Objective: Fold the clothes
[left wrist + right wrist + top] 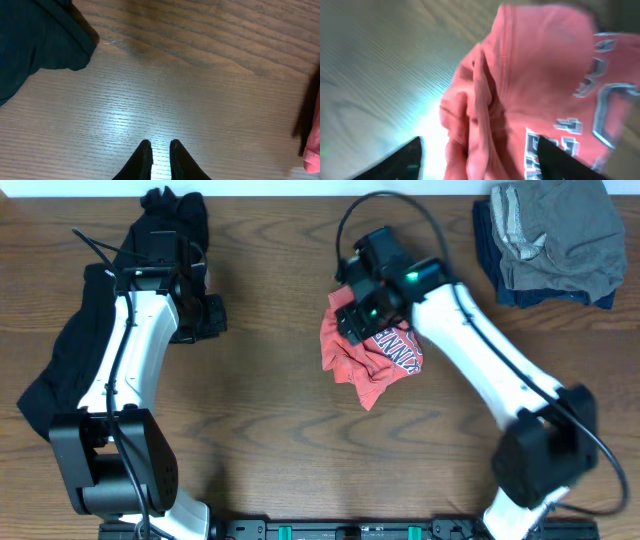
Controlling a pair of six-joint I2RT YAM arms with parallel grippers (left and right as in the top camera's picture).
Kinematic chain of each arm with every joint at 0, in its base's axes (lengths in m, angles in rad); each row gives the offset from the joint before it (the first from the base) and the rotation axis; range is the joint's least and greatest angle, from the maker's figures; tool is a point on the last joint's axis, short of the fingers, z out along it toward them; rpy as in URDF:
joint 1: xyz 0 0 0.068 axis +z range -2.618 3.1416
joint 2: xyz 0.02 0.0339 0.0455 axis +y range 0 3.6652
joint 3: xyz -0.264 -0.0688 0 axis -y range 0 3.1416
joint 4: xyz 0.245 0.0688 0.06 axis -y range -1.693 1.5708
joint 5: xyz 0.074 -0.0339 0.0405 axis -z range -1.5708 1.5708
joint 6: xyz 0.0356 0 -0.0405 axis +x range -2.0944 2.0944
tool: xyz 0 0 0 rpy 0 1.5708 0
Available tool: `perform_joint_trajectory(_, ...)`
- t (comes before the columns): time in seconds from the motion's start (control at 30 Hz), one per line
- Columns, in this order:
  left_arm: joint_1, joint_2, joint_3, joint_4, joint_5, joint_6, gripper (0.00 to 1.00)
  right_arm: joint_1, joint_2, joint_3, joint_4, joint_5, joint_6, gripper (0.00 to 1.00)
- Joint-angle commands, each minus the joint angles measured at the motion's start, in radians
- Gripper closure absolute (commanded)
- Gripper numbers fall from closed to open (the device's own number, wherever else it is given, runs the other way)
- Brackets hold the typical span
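The red-orange T-shirt (pixel 385 365) lies crumpled at the table's centre, its white-and-navy lettering partly showing. My right gripper (pixel 350 320) hovers over the shirt's upper left edge. In the right wrist view this gripper (pixel 479 141) is open, fingers spread wide on either side of a bunched fold of the T-shirt (pixel 540 75) without closing on it. A black top (pixel 60 370) lies partly under my left arm, with more black cloth (pixel 175 210) at the back left. My left gripper (pixel 160 144) is slightly open over bare wood and holds nothing.
A pile of grey and navy clothes (pixel 550 240) sits at the back right corner. The black cloth's edge (pixel 35 40) fills the left wrist view's upper left, and a sliver of red shirt (pixel 314 145) shows at its right edge.
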Motion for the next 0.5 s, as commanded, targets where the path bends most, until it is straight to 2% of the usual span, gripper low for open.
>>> perform_joint_trajectory(0.0, 0.003, -0.002, 0.014, 0.002, -0.006, 0.009, 0.84, -0.027, -0.042, 0.021, -0.053, -0.006, 0.028, 0.46)
perform_joint_trajectory(0.33, 0.003, -0.002, 0.014, 0.041, -0.006, 0.009, 0.84, -0.039, -0.031, -0.182, -0.108, -0.034, 0.081, 0.50)
perform_joint_trajectory(0.43, 0.003, -0.002, 0.014, 0.050, -0.006, 0.009, 0.84, -0.042, -0.031, -0.238, -0.095, -0.034, 0.088, 0.57)
perform_joint_trajectory(0.47, 0.003, -0.002, 0.014, 0.052, -0.006, 0.009, 0.84, -0.042, -0.031, -0.249, -0.085, -0.034, 0.088, 0.63)
